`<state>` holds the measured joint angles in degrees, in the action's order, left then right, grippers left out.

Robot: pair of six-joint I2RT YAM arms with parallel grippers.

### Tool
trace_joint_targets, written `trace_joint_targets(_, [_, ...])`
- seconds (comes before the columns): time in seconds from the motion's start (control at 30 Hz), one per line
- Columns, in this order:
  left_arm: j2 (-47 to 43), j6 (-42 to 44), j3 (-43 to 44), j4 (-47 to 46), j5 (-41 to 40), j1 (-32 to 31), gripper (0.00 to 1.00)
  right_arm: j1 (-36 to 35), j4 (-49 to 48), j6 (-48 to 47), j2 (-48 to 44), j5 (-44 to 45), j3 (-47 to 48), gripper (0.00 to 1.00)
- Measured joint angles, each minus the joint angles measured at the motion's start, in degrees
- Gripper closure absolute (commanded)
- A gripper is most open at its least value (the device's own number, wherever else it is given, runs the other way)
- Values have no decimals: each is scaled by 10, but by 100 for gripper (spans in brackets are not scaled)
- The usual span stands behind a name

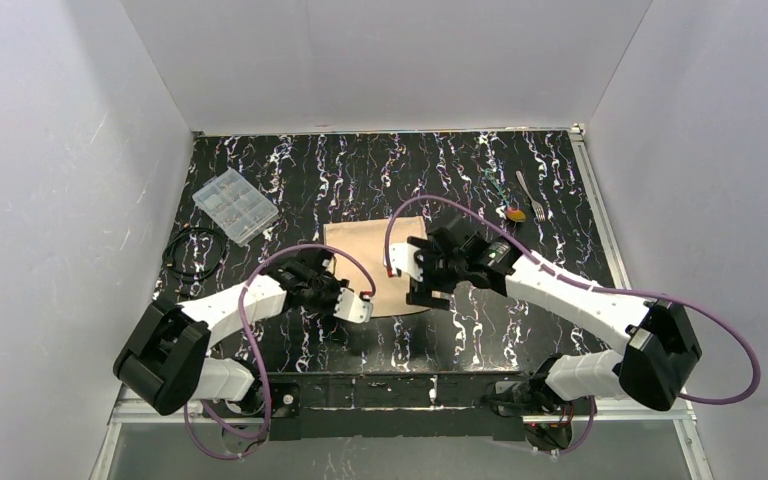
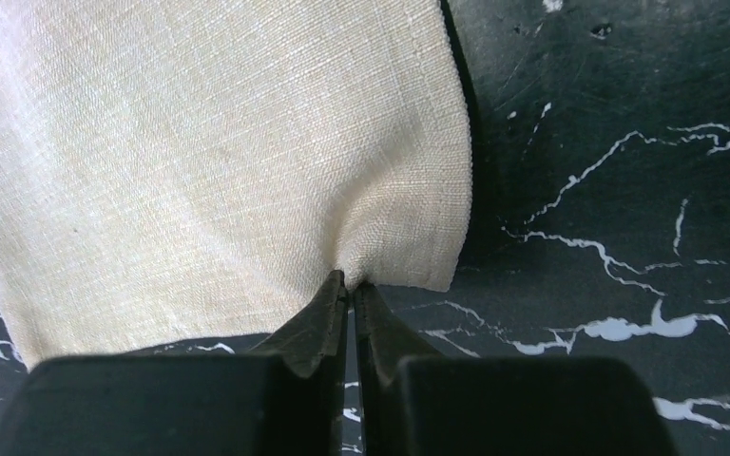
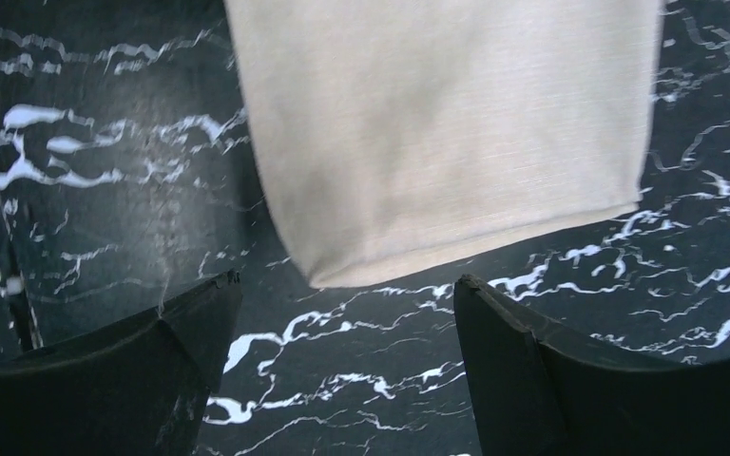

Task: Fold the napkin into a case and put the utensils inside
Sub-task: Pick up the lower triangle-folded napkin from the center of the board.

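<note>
Left gripper (image 2: 352, 290): both fingers pressed together, no gap at the tips. They pinch the left edge of the napkin (image 2: 200, 142) just beside its corner. The cloth puckers into a small gather at the pinch point.

Right gripper (image 3: 347, 278): fingers spread wide, nothing between them. It hangs over bare table (image 3: 105, 190) at the napkin's near right corner, which lies just beyond the fingertips, not touching either.

Count:
- napkin (image 1: 380, 255): 1
- fork (image 1: 530, 193): 1
- spoon (image 1: 516, 213): 1
- clear plastic compartment box (image 1: 234, 205): 1
- black cable loop (image 1: 192, 252): 1
- arms: 2

Napkin appearance: plain tan-beige, visible linen-like weave, no pattern. From the overhead camera it reads as a rough rectangle lying mostly flat at the middle of the black marbled table. The edges are straight apart from the gathered spot at the left pinch. Cannot tell how many layers it has.

Positions relative to the napkin:
- Left gripper at its near left corner, right gripper at its near right corner.
- Fork and spoon beyond its far right corner, well apart from it. The spoon, with an orange bowl, is the nearer of the two, just beside the fork.
- Box off its far left corner, well apart.
- Cable loop to its left, nearer than the box.
</note>
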<state>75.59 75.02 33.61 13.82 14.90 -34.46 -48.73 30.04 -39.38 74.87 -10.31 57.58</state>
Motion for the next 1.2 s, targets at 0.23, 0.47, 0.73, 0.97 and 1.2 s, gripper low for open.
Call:
trace_joint_targets(0.23, [8, -18, 52, 71, 73, 55, 100, -29, -13, -29, -25, 11, -91, 13])
trace_joint_targets(0.47, [12, -24, 56, 90, 112, 73, 100, -35, -62, -33, -13, 11, -149, 16])
trace_joint_targets(0.73, [24, -26, 59, 96, 122, 79, 100, -39, -141, -56, 34, 16, -164, 25])
trace_joint_targets(0.97, [28, -27, 59, 96, 127, 86, 100, -39, -180, -62, 74, 23, -169, 55])
trace_joint_targets(1.2, [31, -28, 70, 101, 129, 95, 100, -35, -209, -53, 95, 22, -168, 59])
